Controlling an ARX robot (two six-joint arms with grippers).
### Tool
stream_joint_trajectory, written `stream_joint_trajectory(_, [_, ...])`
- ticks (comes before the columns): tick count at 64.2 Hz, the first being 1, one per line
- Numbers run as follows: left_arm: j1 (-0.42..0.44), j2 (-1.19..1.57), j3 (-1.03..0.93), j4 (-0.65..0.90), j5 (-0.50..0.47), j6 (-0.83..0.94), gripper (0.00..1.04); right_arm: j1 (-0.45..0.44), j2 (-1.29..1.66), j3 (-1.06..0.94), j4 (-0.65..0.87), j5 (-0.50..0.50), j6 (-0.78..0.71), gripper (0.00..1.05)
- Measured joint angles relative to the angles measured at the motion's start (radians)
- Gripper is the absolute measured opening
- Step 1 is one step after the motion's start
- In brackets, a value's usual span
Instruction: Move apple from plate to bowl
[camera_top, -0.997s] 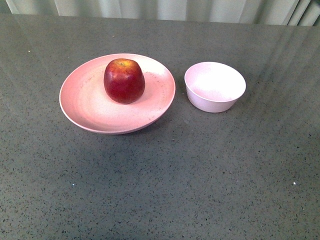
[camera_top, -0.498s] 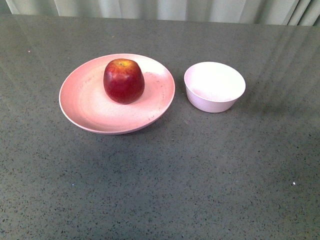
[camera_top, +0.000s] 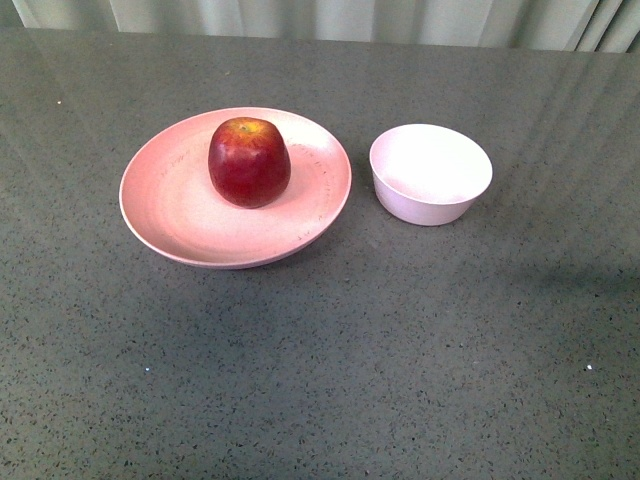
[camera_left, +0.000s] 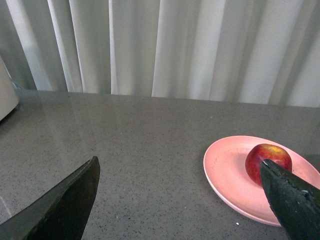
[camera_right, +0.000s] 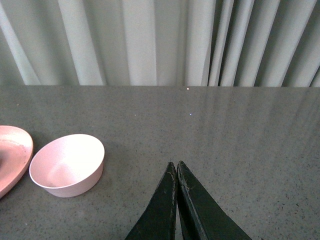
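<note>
Resting on the plate (camera_top: 170, 215) near the worktop's (camera_top: 320, 380) far edge, the apple (camera_top: 249, 162) is awaiting the left end effector (camera_left: 180, 161), gaping likely for it, while the right end effector (camera_right: 176, 165) is pinching closed, empty.

Left gripper (camera_left: 179, 161) with its two dark fingers spread wide apart, tips pointing toward the far side, right gripper (camera_right: 175, 164) with dark fingers pressed together, tips touching

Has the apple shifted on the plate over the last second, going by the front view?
No. The apple still sits toward the far side of the plate, and its gap to the bowl looks unchanged.
</note>
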Motion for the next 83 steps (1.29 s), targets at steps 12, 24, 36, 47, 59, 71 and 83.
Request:
stream_joint_trajectory(12, [0.0, 0.0, 0.0, 0.0, 0.0, 0.0, 0.96, 0.0, -0.166, -0.013, -0.14, 0.0, 0.0, 0.02])
stream_joint_trajectory(24, [0.0, 0.0, 0.0, 0.0, 0.0, 0.0, 0.96, 0.0, -0.333, -0.014, -0.291, 0.0, 0.0, 0.02])
stream_joint_trajectory(36, [0.0, 0.0, 0.0, 0.0, 0.0, 0.0, 0.96, 0.0, -0.439, -0.014, -0.39, 0.0, 0.0, 0.02])
stream_joint_trajectory(47, [0.0, 0.0, 0.0, 0.0, 0.0, 0.0, 0.96, 0.0, -0.518, -0.014, -0.466, 0.0, 0.0, 0.02])
stream_joint_trajectory(59, [0.0, 0.0, 0.0, 0.0, 0.0, 0.0, 0.96, 0.0, -0.602, -0.014, -0.548, 0.0, 0.0, 0.02])
stream_joint_trajectory(71, [0.0, 0.0, 0.0, 0.0, 0.0, 0.0, 0.96, 0.0, -0.668, -0.014, -0.614, 0.0, 0.0, 0.02])
stream_joint_trajectory(83, [0.0, 0.0, 0.0, 0.0, 0.0, 0.0, 0.96, 0.0, -0.726, -0.014, -0.673, 0.0, 0.0, 0.02])
